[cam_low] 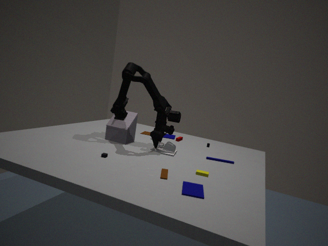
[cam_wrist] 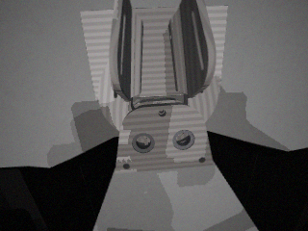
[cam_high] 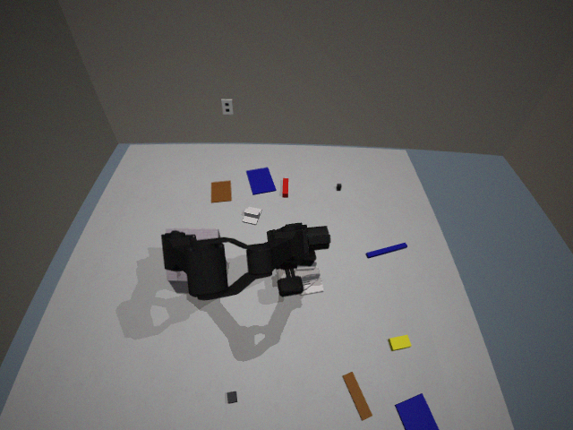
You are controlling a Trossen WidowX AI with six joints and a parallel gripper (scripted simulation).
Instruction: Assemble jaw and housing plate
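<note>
Just dull brownish walls (cam_high: pixel 323 69) (cam_low: pixel 211 66) beyond a pale tabletop (cam_high: pixel 301 351) (cam_low: pixel 132 180) (cam_wrist: pixel 269 48), hand (cam_high: pixel 290 285) (cam_low: pixel 155 146) (cam_wrist: pixel 161 138) clamped on the two-holed housing plate (cam_wrist: pixel 164 125).

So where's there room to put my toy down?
Two patches look roomy: between the dark cube and the brown strip, and between the blue bar and the yellow block. It's crowded around the arm and white base, and near the red block.
</note>
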